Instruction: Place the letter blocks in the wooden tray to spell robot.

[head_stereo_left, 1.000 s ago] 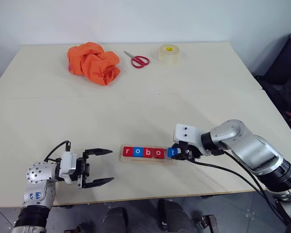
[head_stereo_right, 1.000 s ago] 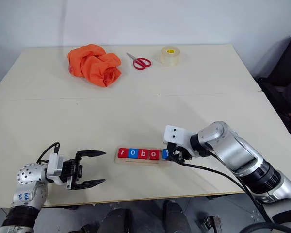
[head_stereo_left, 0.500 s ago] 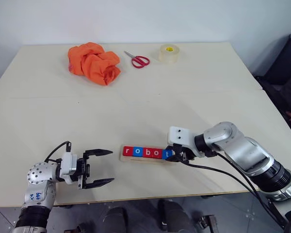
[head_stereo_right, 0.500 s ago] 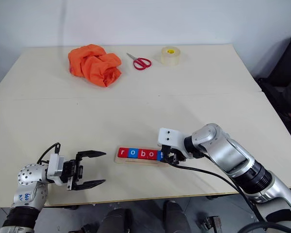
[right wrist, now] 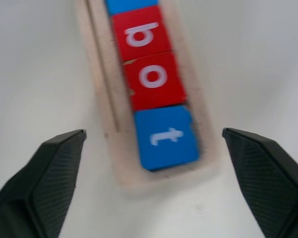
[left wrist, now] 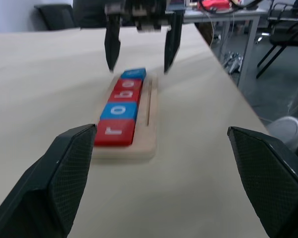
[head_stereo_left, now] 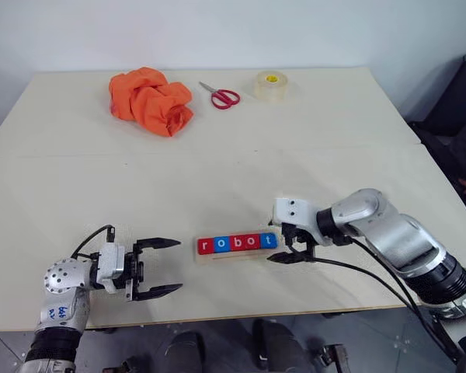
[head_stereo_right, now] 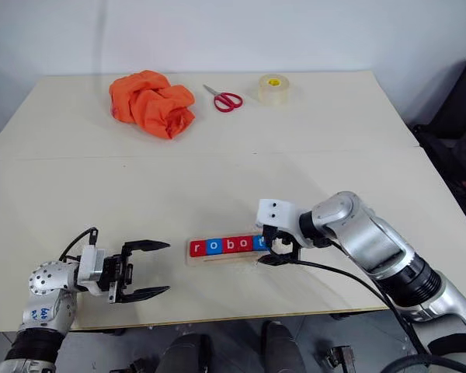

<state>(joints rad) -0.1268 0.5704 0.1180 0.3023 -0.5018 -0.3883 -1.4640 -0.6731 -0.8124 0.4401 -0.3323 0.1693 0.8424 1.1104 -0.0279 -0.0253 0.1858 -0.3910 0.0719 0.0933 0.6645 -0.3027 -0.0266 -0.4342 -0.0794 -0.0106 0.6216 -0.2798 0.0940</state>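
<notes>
At the lower left of the left eye view, the left end effector [head_stereo_left: 175,266] lies level just above the table [head_stereo_left: 217,171], its two black fingers spread wide with nothing between them, pointing toward the wooden tray [head_stereo_left: 238,253] a little to its right. The tray sits low in the middle of the frame, near the table's front edge, and carries the letter blocks [head_stereo_left: 238,242] in one touching row — five counted, red r, blue o, red b, red o, blue t. In the right wrist view the t [right wrist: 168,136] fills the tray's end and the r lies beyond the frame's top edge; in the left wrist view the far letters blur and only the nearer r and o read clearly. The right end effector [head_stereo_left: 290,245] hangs at the tray's right end, fingers parted wide on either side of it and gripping nothing; its upper finger is partly masked by the white wrist housing, and the arm runs out of frame at the lower right. The table is pale cream, with a seam crossing it from left to right at mid-height; behind it stands a plain white wall. Far back, in the upper part of the frame, lie one crumpled orange cloth [head_stereo_left: 149,99], one pair of red-handled scissors [head_stereo_left: 219,95] and one roll of clear tape [head_stereo_left: 270,85]. A dark chair [head_stereo_left: 460,109] — cut off by the right edge — stands beside the table.
</notes>
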